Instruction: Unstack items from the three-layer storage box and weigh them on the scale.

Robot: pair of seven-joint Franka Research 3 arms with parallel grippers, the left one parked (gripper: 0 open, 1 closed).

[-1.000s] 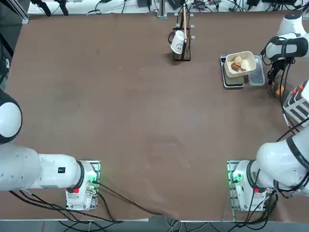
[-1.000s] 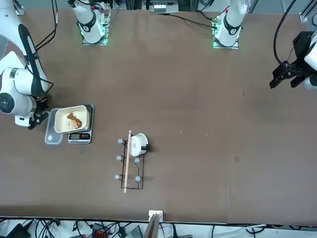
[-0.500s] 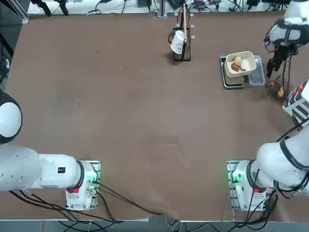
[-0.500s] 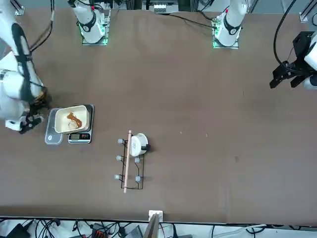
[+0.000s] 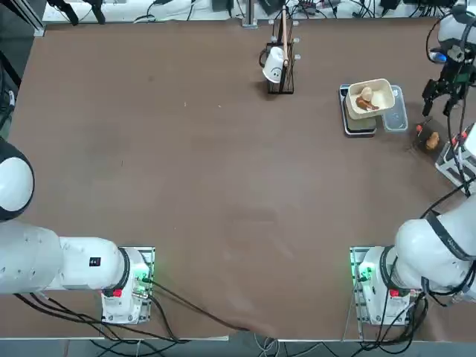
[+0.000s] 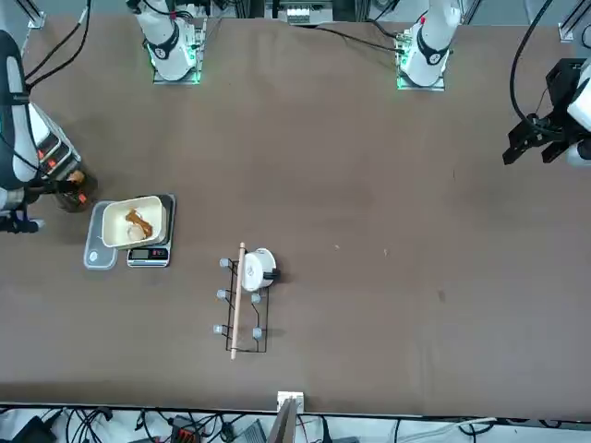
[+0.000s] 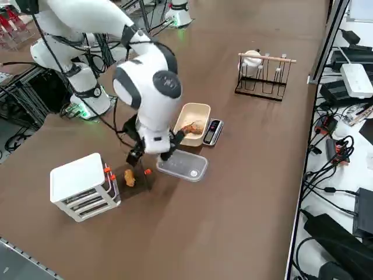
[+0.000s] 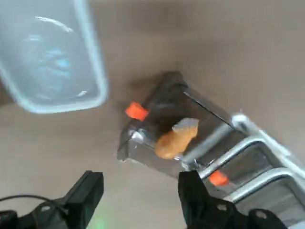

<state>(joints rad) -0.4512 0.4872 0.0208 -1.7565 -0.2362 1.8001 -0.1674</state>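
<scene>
The right tool (image 7: 152, 155) is held above the brown surface (image 5: 223, 186) with its fingers (image 8: 202, 200) spread wide and nothing between them. In the right side view it is seen hanging between the clear plastic container (image 7: 182, 165) and the three-layer storage box (image 7: 84, 186).

The storage box, light grey with red clips, is seen at about 3 o'clock at the edge of the top view (image 5: 461, 160). A clear drawer (image 8: 167, 129) is seen pulled out from it, and an orange-brown item (image 8: 175, 139) lies in that drawer; in the top view the same piece (image 5: 431, 139) is placed at 9 o'clock of the box.

The scale (image 5: 358, 123) is found at roughly 1 o'clock on the surface, with a cream tray (image 5: 387, 97) set on it. A lumpy orange-brown item (image 5: 364, 99) and a whitish item (image 5: 378, 100) lie inside the tray. The clear container (image 5: 396, 117) is placed at 3 o'clock of the scale, touching or just beside it.

A dark stand (image 5: 282, 78) carrying a white cup (image 5: 274, 65) is seen at 12 o'clock, well apart from the scale.
</scene>
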